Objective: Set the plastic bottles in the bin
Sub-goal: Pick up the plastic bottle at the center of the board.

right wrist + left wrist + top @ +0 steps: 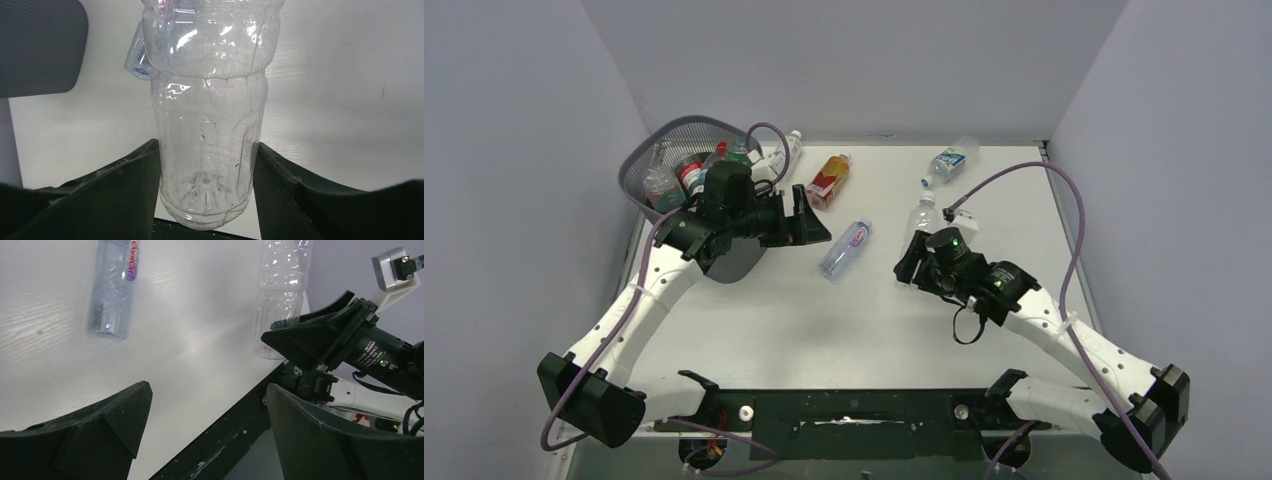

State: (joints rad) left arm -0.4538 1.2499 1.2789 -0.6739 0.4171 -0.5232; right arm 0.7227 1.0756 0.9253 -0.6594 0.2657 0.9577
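My right gripper (pixel 913 258) is shut on the base end of a clear plastic bottle (pixel 207 100), with a finger pressed against each side; the bottle (pixel 923 215) points away from the wrist toward the far edge. The dark mesh bin (pixel 649 160) stands at the back left with several bottles (pixel 689 172) inside it. My left gripper (pixel 817 218) hangs open and empty beside the bin, above the table (pixel 207 405). A clear bottle with a pink label (pixel 845 248) lies mid-table between the two grippers, also in the left wrist view (pixel 112 290).
An amber bottle with a red label (pixel 829 180) lies right of the bin. A white-capped bottle (pixel 786 152) lies behind it, and a blue-labelled one (pixel 949 163) at the back right. Walls close the table on three sides.
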